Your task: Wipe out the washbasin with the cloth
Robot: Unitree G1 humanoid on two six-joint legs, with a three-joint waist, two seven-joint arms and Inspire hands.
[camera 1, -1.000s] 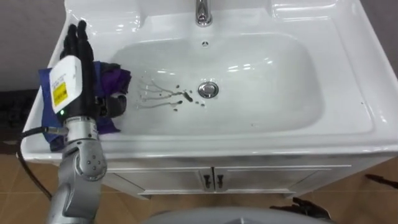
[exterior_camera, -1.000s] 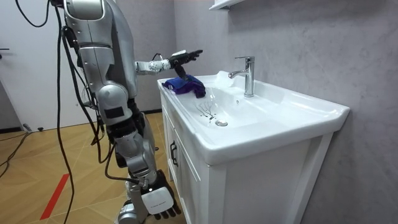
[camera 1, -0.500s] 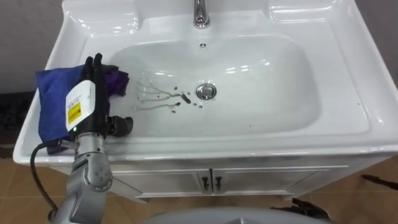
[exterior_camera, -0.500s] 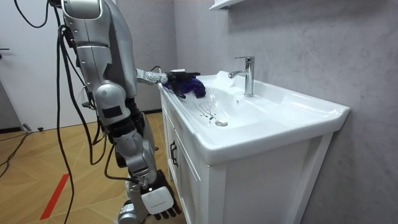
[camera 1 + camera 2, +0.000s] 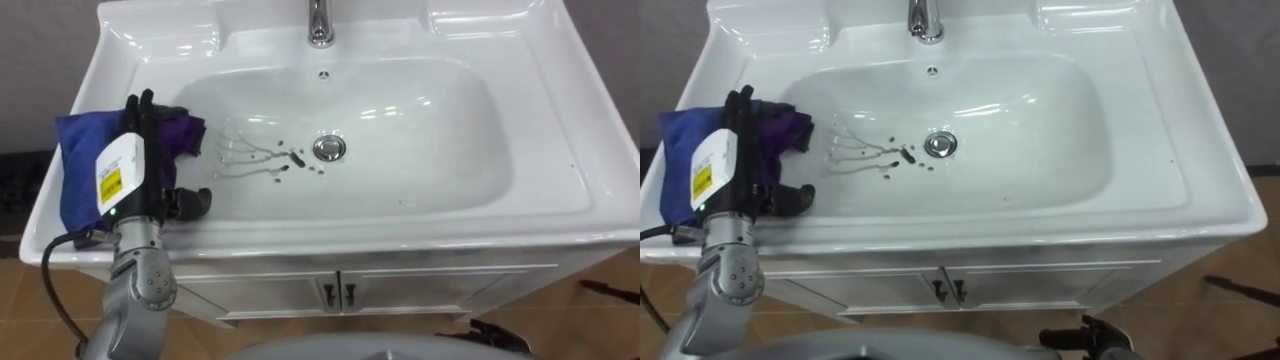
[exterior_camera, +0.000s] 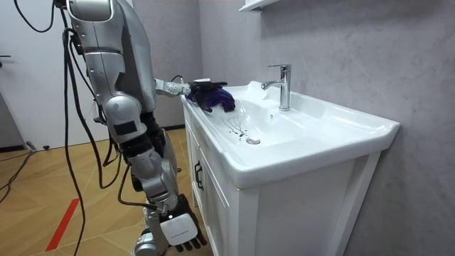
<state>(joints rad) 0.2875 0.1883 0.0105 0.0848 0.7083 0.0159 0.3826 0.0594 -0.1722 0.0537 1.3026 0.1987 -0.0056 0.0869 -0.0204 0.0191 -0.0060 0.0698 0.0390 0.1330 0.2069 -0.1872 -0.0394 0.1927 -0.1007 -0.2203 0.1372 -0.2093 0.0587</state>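
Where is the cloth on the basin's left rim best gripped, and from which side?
Probably at the bunched purple edge of the cloth nearest the bowl, coming down from above on the robot's left. That edge stands crumpled, so fingers can close round it; the rest lies flat on the rim of the basin. The left hand rests over it, fingers straight.

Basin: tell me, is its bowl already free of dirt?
No, dark specks and grey streaks lie in the basin just left of the drain.

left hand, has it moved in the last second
Yes. Against the faucet in the room view, the left hand has come down onto the blue cloth.
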